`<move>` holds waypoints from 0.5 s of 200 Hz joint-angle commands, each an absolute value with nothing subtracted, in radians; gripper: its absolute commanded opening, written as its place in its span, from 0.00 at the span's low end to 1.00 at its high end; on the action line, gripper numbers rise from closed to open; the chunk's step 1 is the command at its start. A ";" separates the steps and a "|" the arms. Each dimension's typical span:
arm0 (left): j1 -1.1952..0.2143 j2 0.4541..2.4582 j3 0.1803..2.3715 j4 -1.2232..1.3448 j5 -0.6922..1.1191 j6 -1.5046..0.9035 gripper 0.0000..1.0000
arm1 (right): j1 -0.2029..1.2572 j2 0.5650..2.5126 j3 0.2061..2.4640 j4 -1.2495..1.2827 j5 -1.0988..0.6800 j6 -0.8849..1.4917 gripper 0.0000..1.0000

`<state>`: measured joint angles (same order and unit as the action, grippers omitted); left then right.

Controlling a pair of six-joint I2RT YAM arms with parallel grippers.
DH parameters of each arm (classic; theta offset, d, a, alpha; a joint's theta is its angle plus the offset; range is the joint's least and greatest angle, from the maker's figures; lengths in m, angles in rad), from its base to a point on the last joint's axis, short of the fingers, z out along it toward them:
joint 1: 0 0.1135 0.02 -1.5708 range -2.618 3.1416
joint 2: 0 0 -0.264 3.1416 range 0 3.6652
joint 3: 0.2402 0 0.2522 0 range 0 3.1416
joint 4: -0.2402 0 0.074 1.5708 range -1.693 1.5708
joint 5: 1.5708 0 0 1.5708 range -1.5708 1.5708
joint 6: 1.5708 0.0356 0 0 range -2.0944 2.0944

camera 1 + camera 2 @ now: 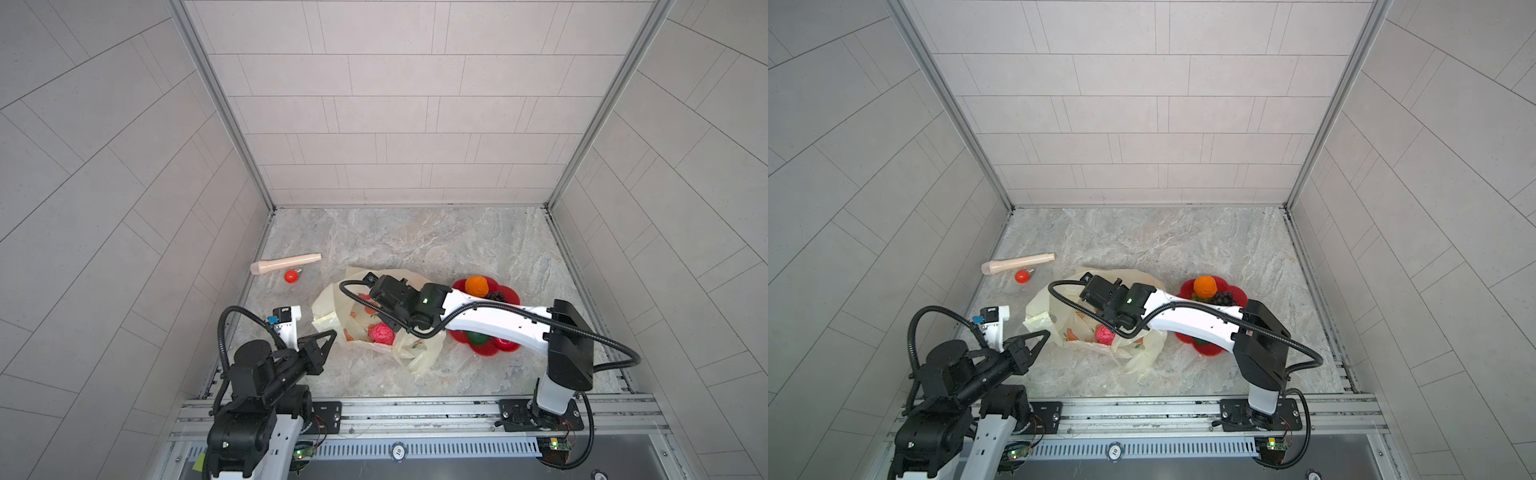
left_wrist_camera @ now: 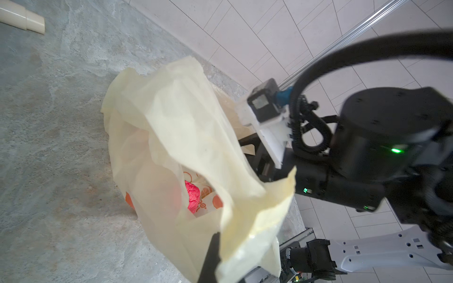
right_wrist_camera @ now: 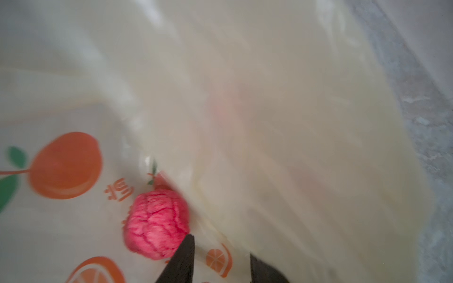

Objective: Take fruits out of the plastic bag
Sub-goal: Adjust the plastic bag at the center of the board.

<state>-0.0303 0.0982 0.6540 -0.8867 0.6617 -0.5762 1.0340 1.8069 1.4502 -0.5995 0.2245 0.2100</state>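
The plastic bag (image 1: 332,299) (image 1: 1042,307) lies crumpled at mid-table, pale yellow with printed oranges. My left gripper (image 1: 332,332) (image 1: 1047,332) is shut on the bag's near-left edge; the left wrist view shows the film (image 2: 183,110) draped over a dark finger (image 2: 210,257). My right gripper (image 3: 221,259) reaches into the bag's mouth and is open, with only the bag's film (image 3: 269,122) between its fingers. A pink wrinkly fruit (image 1: 381,333) (image 1: 1104,334) (image 2: 192,198) (image 3: 157,223) lies in the bag, against one right finger (image 3: 183,259). Most of the right gripper is hidden under its wrist in both top views.
A red flower-shaped plate (image 1: 509,291) (image 1: 1237,293) to the bag's right holds an orange (image 1: 476,286), a dark grape bunch (image 1: 496,296), a green fruit (image 1: 476,337) and a red fruit (image 1: 505,343). A cream cylinder (image 1: 286,263) and a small red ball (image 1: 291,275) lie at the far left.
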 commanded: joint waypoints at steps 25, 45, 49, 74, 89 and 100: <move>-0.028 0.114 0.656 -0.918 0.689 -0.548 0.03 | 0.930 1.836 1.429 -0.673 0.338 0.193 0.44; -0.029 0.108 0.650 -0.928 0.690 -0.543 0.03 | 0.931 1.814 1.411 -0.680 0.343 0.176 0.46; -0.031 0.106 0.648 -0.928 0.690 -0.542 0.03 | 0.934 1.805 1.405 -0.678 0.331 0.171 0.47; -0.029 0.091 0.638 -0.927 0.694 -0.538 0.03 | 1.004 1.737 1.336 -0.615 0.212 0.106 0.51; -0.029 0.084 0.635 -0.927 0.695 -0.538 0.03 | 1.063 1.695 1.276 -0.575 0.182 0.067 0.54; -0.030 0.080 0.634 -0.927 0.694 -0.539 0.03 | 1.090 1.667 1.218 -0.537 0.170 0.052 0.54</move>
<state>-0.0303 0.0998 0.6434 -0.9203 0.6800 -0.5560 1.0214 1.7428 1.3010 -0.5983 0.2333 0.1276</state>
